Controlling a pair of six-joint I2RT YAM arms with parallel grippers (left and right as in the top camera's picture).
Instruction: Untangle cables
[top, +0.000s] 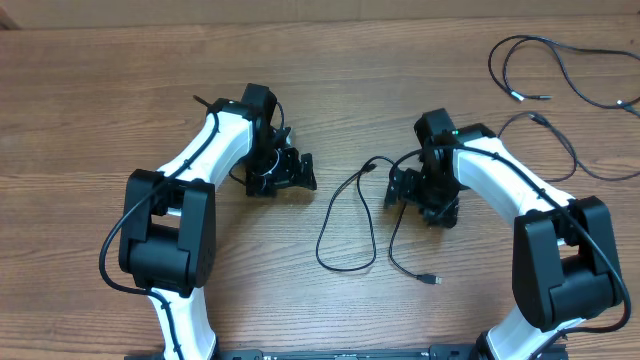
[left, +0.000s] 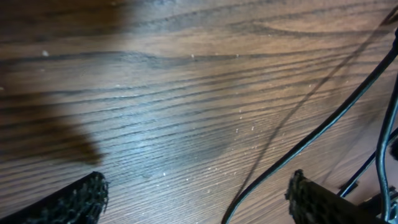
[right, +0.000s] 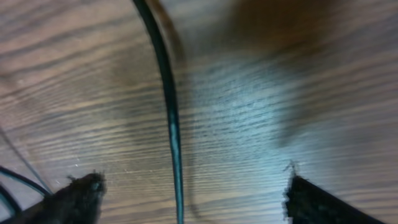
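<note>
Right wrist: cable (right: 171, 130) within parted right hand (right: 193, 185)

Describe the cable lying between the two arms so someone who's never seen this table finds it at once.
On the wooden table, look in the gap between the two white-and-black arms. The cable there is a thin black cord lying in one long narrow loop. Unlike the other cables, sprawled at the far right corner, it lies alone mid-table.

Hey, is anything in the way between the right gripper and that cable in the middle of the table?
Nothing visible. The cable runs between the open fingers of the right gripper, with only the wooden table beneath it.
</note>
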